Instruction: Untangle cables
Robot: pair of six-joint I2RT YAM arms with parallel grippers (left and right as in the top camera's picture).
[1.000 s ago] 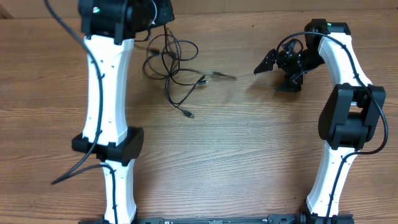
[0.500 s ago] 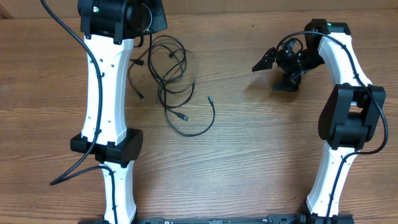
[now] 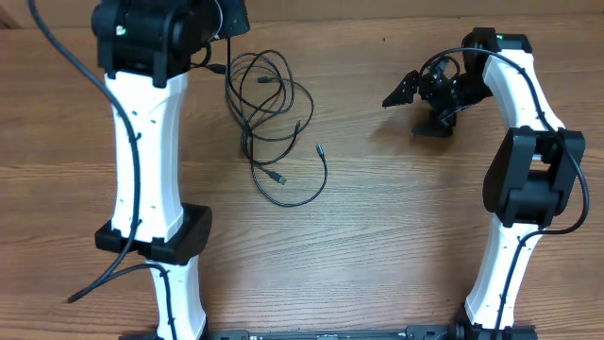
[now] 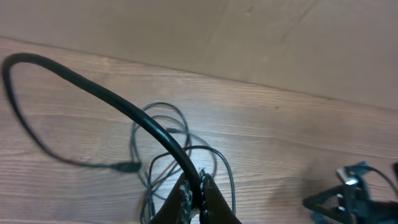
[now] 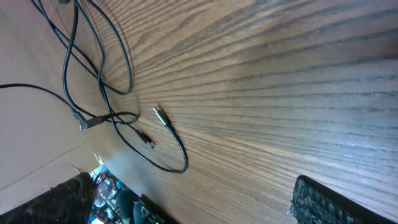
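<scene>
Leftward swings the left arm (image 3: 142,142), and the cables (image 3: 267,97) have spread into looser loops on the table (image 3: 377,246) beside it. One cord is clamped in the left gripper (image 4: 196,194); the right gripper (image 3: 413,109) gapes wide, well apart. Light, limp, kink-prone stuff: best pinched near a free plug end (image 3: 318,148)

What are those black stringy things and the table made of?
The cables look like rubbery or plastic-coated cord: thin, matte black, bending in loose loops. Their plug tips glint, probably metal. The table looks like wood or wood-print laminate: brown grain lines.
</scene>
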